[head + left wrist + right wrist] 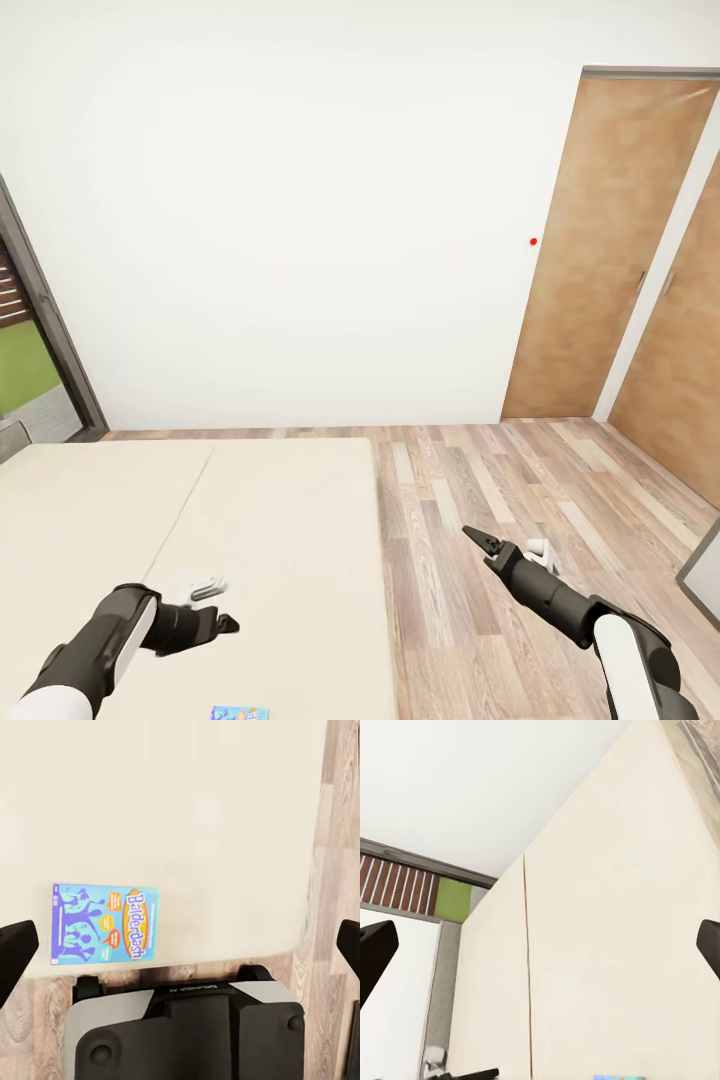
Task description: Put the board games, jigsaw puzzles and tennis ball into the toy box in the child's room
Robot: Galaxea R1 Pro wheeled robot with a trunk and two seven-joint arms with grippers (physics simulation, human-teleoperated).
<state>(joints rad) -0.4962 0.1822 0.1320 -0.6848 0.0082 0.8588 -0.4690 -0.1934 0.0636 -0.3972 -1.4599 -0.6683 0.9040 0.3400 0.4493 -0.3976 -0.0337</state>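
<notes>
Both hands spread and empty, the left hand (222, 622) hovers over the bed (250, 540), poised to descend on the blue board game (105, 924) near its edge.

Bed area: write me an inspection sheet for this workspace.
Surface: cream bed, flat, seam down its middle.
Job's things: one blue board game, labelled Balderdash, lying flat near the bed's edge, untouched.
Clutter: nothing seen.
Grippers: left gripper over the bed, fingers wide apart, empty; right gripper over the wood-plank floor, empty.
Cables: nothing seen.
Surroundings: white wall with a small red dot, brown wooden doors, glass door showing grass outside.
</notes>
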